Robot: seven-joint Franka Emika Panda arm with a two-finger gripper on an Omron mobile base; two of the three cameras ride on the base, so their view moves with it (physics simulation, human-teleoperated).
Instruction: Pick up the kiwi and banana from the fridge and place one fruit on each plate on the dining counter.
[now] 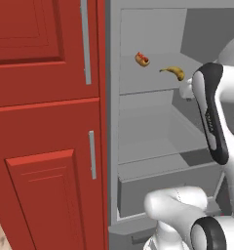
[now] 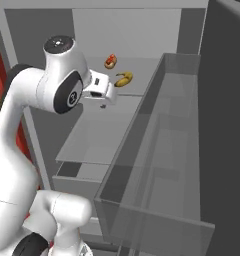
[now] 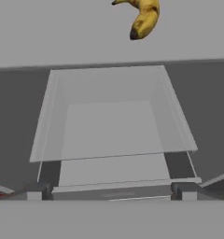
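The fridge [image 1: 153,29] stands open, grey inside, with flat shelves. On its upper shelf lies the yellow banana [image 1: 173,72] [image 2: 124,78], at the top edge of the hand view [image 3: 144,17]. My gripper [image 2: 108,97] [image 1: 186,90] hangs just in front of and slightly below the banana, apart from it. In the hand view my gripper [image 3: 111,191] is open, its fingertips [image 3: 39,191] far apart with nothing between them, above a lower shelf [image 3: 114,116]. The kiwi, the plates and the dining counter are out of view.
A red-and-tan hot-dog-like item [image 1: 142,59] [image 2: 110,61] sits on the same shelf, left of the banana. The fridge door with its clear bin [image 2: 157,150] stands open on the right. Red cupboards [image 1: 46,122] border the fridge on the left. A grey drawer [image 1: 153,188] lies below.
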